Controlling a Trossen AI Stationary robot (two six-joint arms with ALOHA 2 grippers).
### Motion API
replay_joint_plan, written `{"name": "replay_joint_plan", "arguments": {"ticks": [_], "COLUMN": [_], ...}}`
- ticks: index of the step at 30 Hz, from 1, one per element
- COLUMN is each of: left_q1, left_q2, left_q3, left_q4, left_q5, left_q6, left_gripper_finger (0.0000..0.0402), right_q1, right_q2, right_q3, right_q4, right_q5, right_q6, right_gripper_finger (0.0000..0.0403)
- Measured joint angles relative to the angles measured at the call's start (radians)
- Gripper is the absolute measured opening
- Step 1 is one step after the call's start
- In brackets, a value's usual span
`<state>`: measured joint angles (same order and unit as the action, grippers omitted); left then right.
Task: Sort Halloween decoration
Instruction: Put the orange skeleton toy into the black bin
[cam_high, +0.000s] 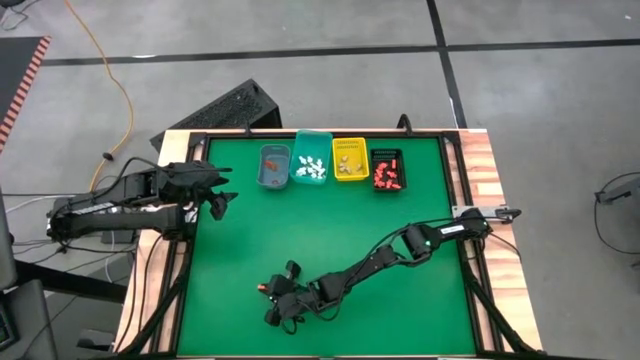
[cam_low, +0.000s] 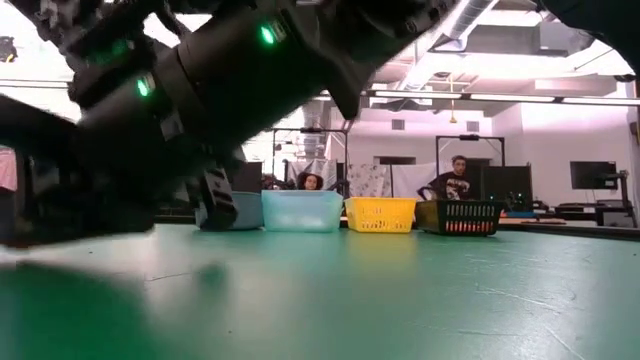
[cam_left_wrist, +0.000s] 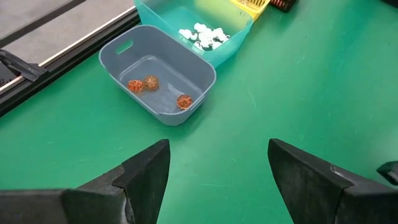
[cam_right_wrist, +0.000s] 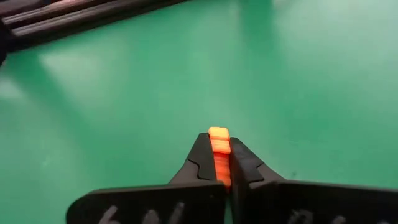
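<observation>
My right gripper (cam_right_wrist: 219, 163) (cam_high: 264, 291) is over the near left part of the green mat, shut on a small orange Halloween decoration piece (cam_right_wrist: 218, 148). My left gripper (cam_left_wrist: 217, 155) (cam_high: 222, 200) hangs open above the mat's far left, short of a grey-blue bin (cam_left_wrist: 205, 68) that holds three orange-brown pieces (cam_left_wrist: 151, 83). Beside it a teal bin (cam_high: 311, 160) holds white pieces (cam_left_wrist: 202, 34). A yellow bin (cam_high: 349, 159) and a black bin (cam_high: 387, 170) with red pieces follow in the row at the far edge. My right gripper pinches the orange piece by its two sides (cam_right_wrist: 219, 155) between its two fingers. The piece's ribbed end (cam_right_wrist: 218, 132) sticks out a little past the fingertips. The fingers slant downward toward the mat.
The four bins stand side by side along the far edge (cam_low: 302, 210). The wide middle of the green mat (cam_high: 330, 225) lies between the two arms. A black frame and wooden border (cam_high: 480, 170) ring the mat. People sit in the room beyond the table.
</observation>
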<state>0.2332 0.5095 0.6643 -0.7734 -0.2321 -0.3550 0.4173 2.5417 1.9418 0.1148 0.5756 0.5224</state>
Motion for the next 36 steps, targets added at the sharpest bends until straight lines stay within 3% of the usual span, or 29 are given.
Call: {"name": "replay_joint_plan", "arguments": {"ticks": [12,24,36], "left_q1": [0.0,0.0,0.0], "left_q2": [0.0,0.0,0.0], "left_q3": [0.0,0.0,0.0], "left_q4": [0.001,-0.001,0.0], "left_q5": [0.001,0.001,0.0], "left_q6": [-0.004,-0.004,0.009], "left_gripper_finger": [0.0261,0.0261,0.0261], "right_q1": [0.008,0.006,0.005], "right_q2": [-0.006,-0.009,-0.02], "right_q3": [0.149,0.258,0.272], "right_q4": [-0.148,-0.297,-0.292], "right_q5": [0.07,0.235,-0.078], "right_q6": [-0.023,0.041,-0.05], "right_gripper_finger": [0.0005,0.0005,0.0005]}}
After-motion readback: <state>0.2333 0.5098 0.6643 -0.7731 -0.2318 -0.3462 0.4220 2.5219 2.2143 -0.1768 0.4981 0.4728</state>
